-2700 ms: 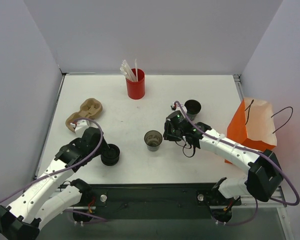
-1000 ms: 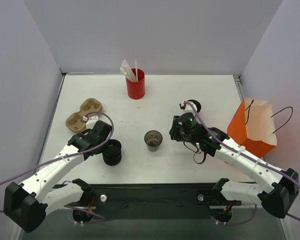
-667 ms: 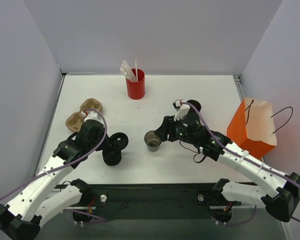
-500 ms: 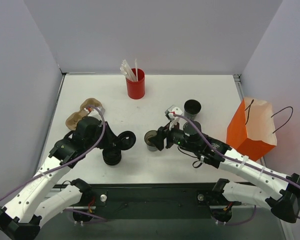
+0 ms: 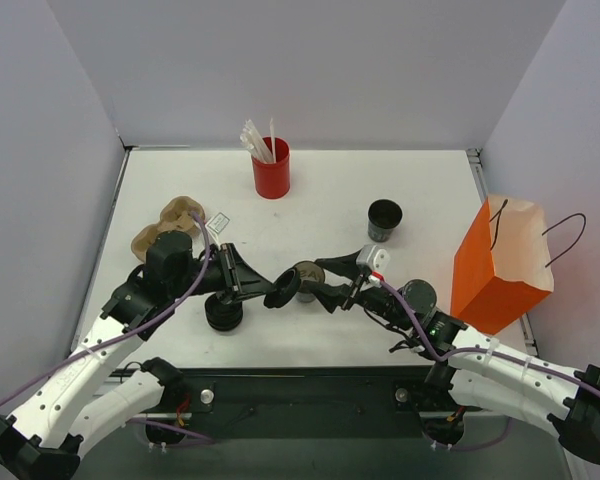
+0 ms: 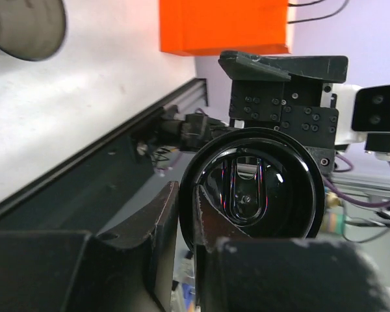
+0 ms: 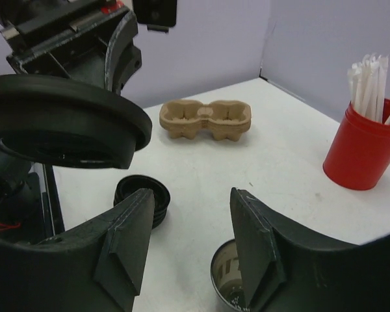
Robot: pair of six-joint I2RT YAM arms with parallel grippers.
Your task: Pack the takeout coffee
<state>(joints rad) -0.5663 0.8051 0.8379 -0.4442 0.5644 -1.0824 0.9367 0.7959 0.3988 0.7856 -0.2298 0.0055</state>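
From above, the open cup (image 5: 304,271) shows most of its mouth and some of its side wall between the lid (image 5: 282,292) and the right gripper (image 5: 320,278); its contents cannot be told. The left arm (image 5: 130,320) covers part of the lid stack (image 5: 220,318) and the cardboard carrier (image 5: 180,213). At the left wrist, 1 finger (image 6: 205,221) hides the lid's lower-left rim, a blurred grey shape (image 6: 23,26) is cut off at the top-left corner, and the orange bag (image 6: 224,26) runs past the top edge.

The top camera looks down from 6 o'clock; the wrist cameras face each other closely, towards 3 and 9 o'clock, sharing the lid (image 7: 65,123)
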